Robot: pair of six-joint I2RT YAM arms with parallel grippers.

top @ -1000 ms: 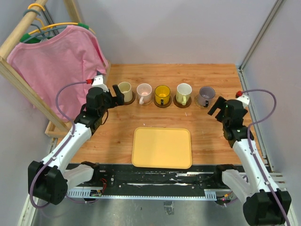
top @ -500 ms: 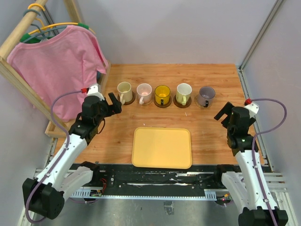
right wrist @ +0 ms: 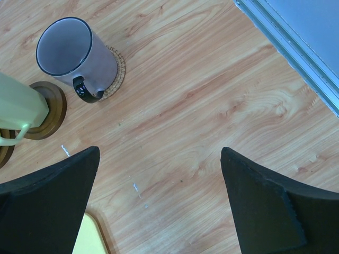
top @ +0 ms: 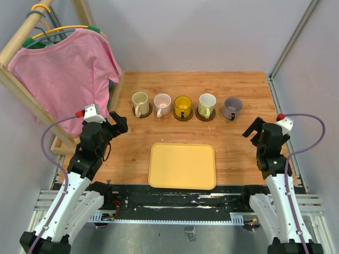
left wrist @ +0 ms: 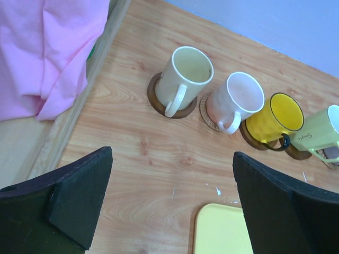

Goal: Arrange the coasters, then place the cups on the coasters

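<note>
Cups (top: 183, 105) on coasters (top: 183, 118), one each, rowed toward the desk's (top: 238, 159) far edge.
Left gripper (top: 115, 125) and right gripper (top: 252, 127) hang released (jaws wide, grasping nothing).

Purple cup (right wrist: 74, 53) upright on woven coaster (right wrist: 118, 70), fingers (right wrist: 47, 206) spread wide

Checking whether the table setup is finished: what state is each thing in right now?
Cream cup: upright, on a coaster.
Pink cup: upright, on a coaster.
Yellow cup: upright, on a coaster.
Green cup: upright, on a coaster.
Purple cup: upright, on a coaster.
Tray: flat, nothing on it.
Shirt: hanging on a hanger.
Left gripper: open, holding nothing.
Right gripper: open, holding nothing.
</note>
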